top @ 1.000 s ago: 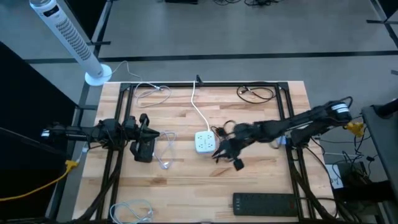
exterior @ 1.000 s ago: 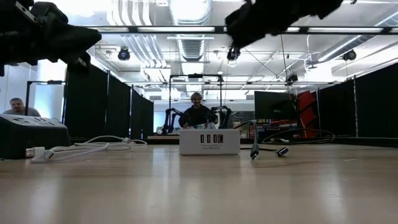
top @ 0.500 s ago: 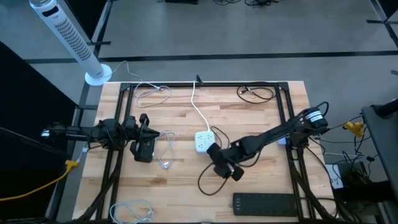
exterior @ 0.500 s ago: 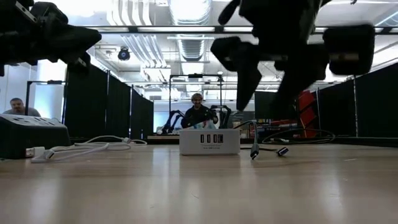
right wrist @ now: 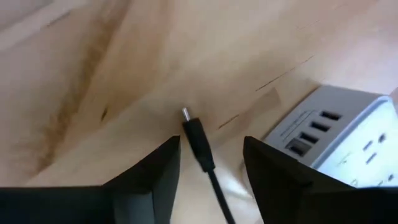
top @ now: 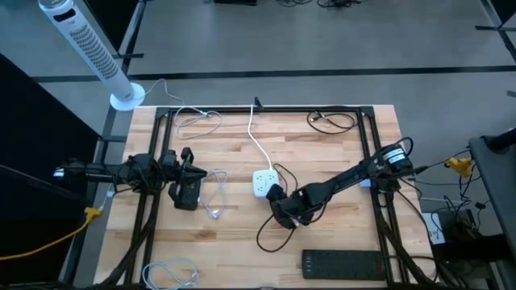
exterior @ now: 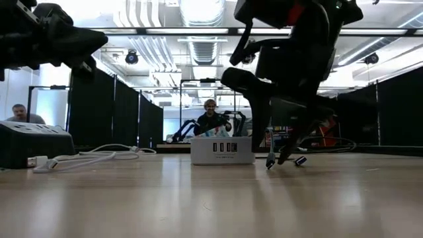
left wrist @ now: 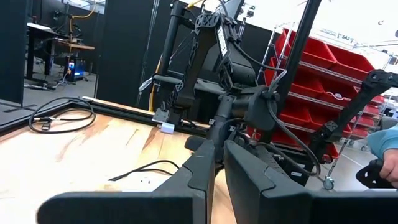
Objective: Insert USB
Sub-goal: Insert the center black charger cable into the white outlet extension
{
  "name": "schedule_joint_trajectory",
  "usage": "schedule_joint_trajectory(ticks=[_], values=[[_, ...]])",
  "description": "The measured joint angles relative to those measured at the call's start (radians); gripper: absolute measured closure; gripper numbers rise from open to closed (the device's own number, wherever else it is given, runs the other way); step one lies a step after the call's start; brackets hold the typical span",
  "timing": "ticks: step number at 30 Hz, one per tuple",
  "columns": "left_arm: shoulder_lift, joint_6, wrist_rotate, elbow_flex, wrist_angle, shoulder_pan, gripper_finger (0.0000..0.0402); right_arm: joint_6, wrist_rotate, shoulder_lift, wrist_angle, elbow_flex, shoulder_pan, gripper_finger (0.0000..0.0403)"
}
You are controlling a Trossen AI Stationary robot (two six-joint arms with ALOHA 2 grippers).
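Observation:
A white charging hub (top: 262,184) with a row of USB ports (right wrist: 314,134) lies flat at the table's middle; it also shows in the low view (exterior: 223,150). A black cable (top: 272,234) lies looped on the table, its plug (right wrist: 198,142) close to the hub's port side. My right gripper (top: 284,213) is low over the table just near of the hub and open. Its fingers (right wrist: 149,174) stand on either side of the plug. My left gripper (top: 193,179) waits at the table's left, shut and empty; it also shows in the left wrist view (left wrist: 219,168).
A white cable (top: 214,196) lies beside my left gripper. A black power strip (top: 343,262) lies at the near edge and a coiled white cable (top: 169,274) at the near left. More cables (top: 330,121) lie at the far edge. People sit behind the table (exterior: 210,119).
My right gripper has come down toward the table and drawn back toward the near edge and a little left. It now sits low beside the hub with its fingers around the black plug. My left arm has kept still.

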Motion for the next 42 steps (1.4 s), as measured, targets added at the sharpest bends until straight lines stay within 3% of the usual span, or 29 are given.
schedule_joint_trajectory(ticks=[6,11,14,21,26,32,36,39,42], values=[[0.000,0.000,0.000,0.000,0.001,0.000,0.0377,-0.005,0.023,0.000,-0.005,-0.007,-0.004,0.0289],[0.000,-0.013,0.000,0.000,0.001,0.000,0.0377,0.043,0.035,0.003,-0.007,-0.010,-0.005,0.0375],[0.000,-0.042,0.000,0.000,-0.003,0.000,0.0377,0.118,0.030,0.003,-0.012,-0.010,-0.004,0.0393],[0.019,-0.091,0.000,0.000,-0.048,-0.001,0.0377,0.438,-0.037,-0.036,-0.021,-0.010,0.001,0.0398],[0.124,-0.097,-0.010,0.000,-0.028,-0.005,0.0377,0.766,-0.109,-0.090,-0.010,-0.009,0.013,0.0399],[0.289,-0.067,-0.148,0.000,0.134,-0.005,0.0377,1.159,-0.132,-0.095,0.031,-0.009,0.031,0.0399],[0.412,-0.004,-0.158,0.000,0.302,-0.005,0.0377,1.441,-0.132,-0.095,0.041,-0.008,0.030,0.0399],[0.519,0.062,-0.169,0.006,0.463,-0.005,0.0377,1.575,-0.102,-0.095,0.041,-0.008,0.026,0.0399],[0.649,0.112,-0.169,0.088,0.460,-0.005,0.0377,1.639,-0.124,-0.095,0.044,-0.009,0.008,0.0399]])
